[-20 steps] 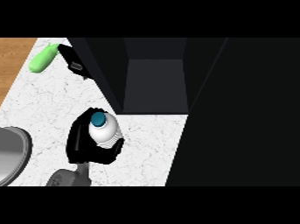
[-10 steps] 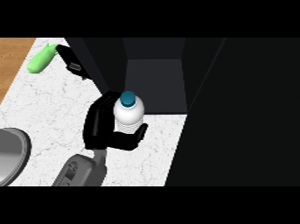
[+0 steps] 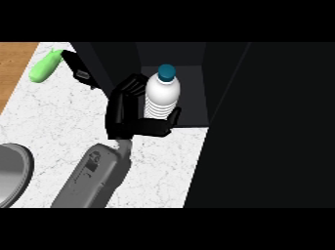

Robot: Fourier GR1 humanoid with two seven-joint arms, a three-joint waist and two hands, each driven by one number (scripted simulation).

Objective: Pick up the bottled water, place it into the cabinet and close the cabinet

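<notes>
We see the left hand [image 3: 135, 117] clamped round the bottled water [image 3: 162, 97] at frame centre, before the cabinet [image 3: 191, 63]. We judge it light, stiff, slippery; mid-body suits.

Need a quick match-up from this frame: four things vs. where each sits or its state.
Things:
1. bottle
2. green item
3. grey bowl
4. cabinet

Places or states:
A. far left on the counter, by the wood edge
B. open, dark inside
C. held in the left hand, at the cabinet's mouth
D. cut by the left edge, near side

Pairs: 1-C, 2-A, 3-D, 4-B
</notes>
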